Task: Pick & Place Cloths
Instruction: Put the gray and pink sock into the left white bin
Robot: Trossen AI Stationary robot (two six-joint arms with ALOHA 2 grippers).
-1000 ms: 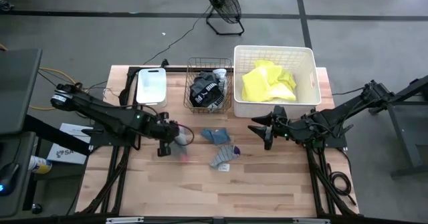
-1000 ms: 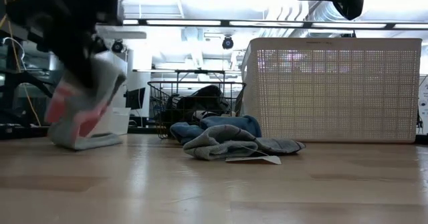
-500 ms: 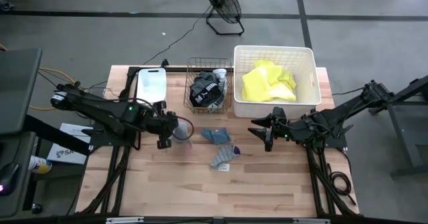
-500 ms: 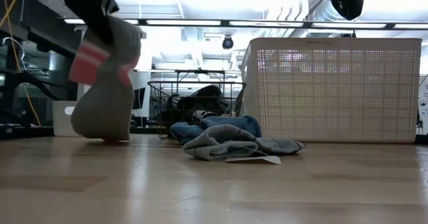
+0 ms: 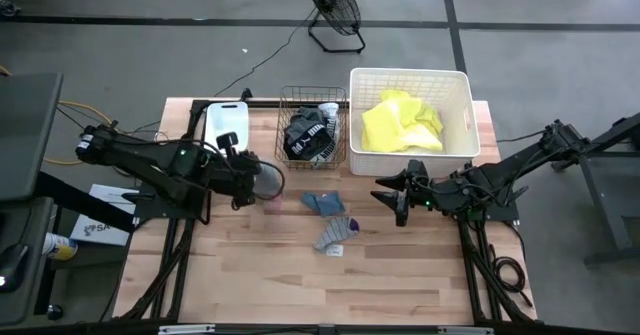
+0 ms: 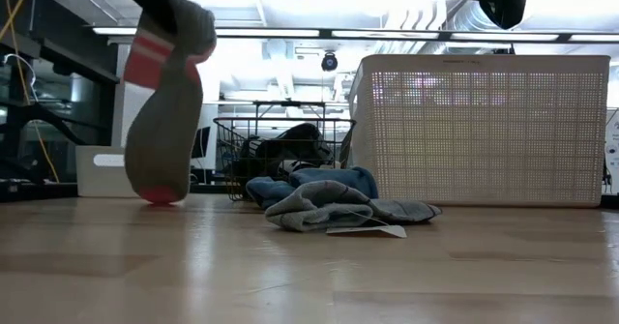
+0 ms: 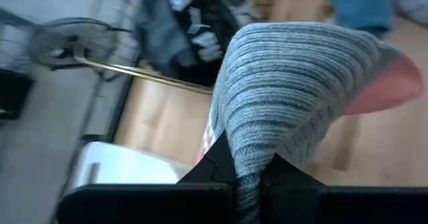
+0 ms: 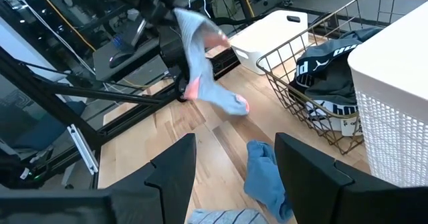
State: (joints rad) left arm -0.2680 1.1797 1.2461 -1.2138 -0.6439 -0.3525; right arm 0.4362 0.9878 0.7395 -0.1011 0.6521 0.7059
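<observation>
My left gripper (image 5: 248, 175) is shut on a grey ribbed sock (image 6: 164, 102) with a pink-red stripe and a pink toe, near the table's left middle. The sock also shows in the right wrist view (image 8: 204, 63). My right gripper (image 5: 392, 197) waits open in front of the big white tub, touching nothing. A blue cloth (image 5: 322, 203) and a grey cloth (image 5: 336, 233) lie crumpled on the table between the arms. Neon-yellow cloth (image 5: 402, 123) fills the big tub. A black cloth with white print (image 5: 308, 135) sits in the wire basket. My left gripper pinches the sock between its two fingers near its striped upper end (image 7: 246, 174), coming from above. The ribbed fabric bulges over the fingertips, so whether they hold one layer or several does not show. The sock hangs down long, its pink toe (image 6: 160, 194) at table height.
A small white tub (image 5: 226, 127) stands at the far left, a copper wire basket (image 5: 312, 100) beside it, and a big white tub (image 5: 460, 85) at the far right. Bare wood lies along the near half of the table (image 5: 300, 285).
My left gripper has risen and moved toward the table's far edge, nearer the small white tub and the wire basket. The sock, which was bunched with its lower part on the table, now hangs stretched out below the fingers.
</observation>
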